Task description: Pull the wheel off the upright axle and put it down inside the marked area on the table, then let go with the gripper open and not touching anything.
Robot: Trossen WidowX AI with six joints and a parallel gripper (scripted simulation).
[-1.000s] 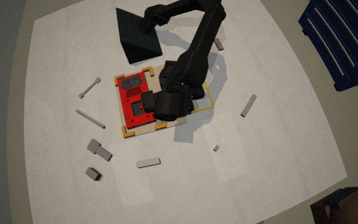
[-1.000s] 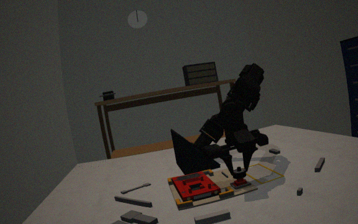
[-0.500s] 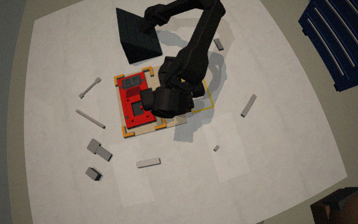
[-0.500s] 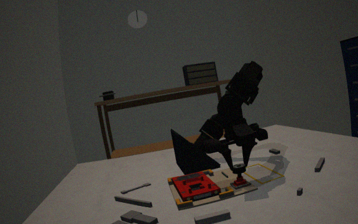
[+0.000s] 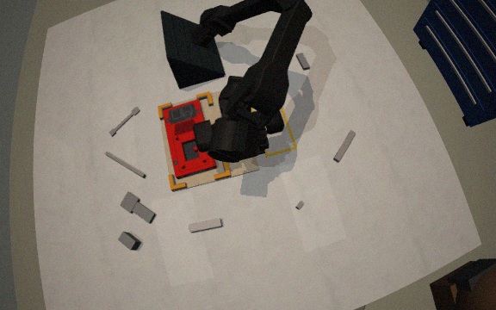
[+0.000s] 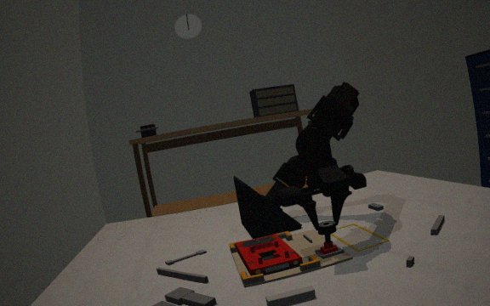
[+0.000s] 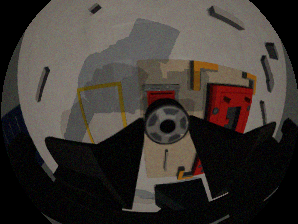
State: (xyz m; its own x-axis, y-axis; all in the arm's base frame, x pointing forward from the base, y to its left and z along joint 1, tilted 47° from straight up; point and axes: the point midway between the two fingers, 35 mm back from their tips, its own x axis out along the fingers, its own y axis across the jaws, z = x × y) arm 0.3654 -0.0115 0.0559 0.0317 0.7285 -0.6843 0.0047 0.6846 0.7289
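Note:
The dark wheel [image 6: 327, 229] [image 7: 155, 126] with a grey spoked face is held level between the fingertips. My gripper [image 6: 327, 226] [image 7: 166, 121] is shut on its rim. The upright axle [image 6: 327, 239] shows as a dark post between the wheel and its red stepped foot [image 6: 329, 246] [image 7: 161, 94]. The wheel is raised well above the foot; whether the axle's tip is still inside the hub cannot be told. The marked area [image 5: 281, 151] [image 6: 373, 246] [image 7: 100, 86], a yellow outline, lies beside the foot's board. In the top view the arm hides wheel and axle.
A beige board [image 5: 213, 113] [image 6: 298, 243] [image 7: 154, 165] carries the foot and a red block [image 5: 196, 168] [image 6: 251, 259] [image 7: 222, 97] between orange corners. A dark wedge [image 5: 192, 56] [image 6: 255, 217] stands behind it. Several grey pieces lie around on the table.

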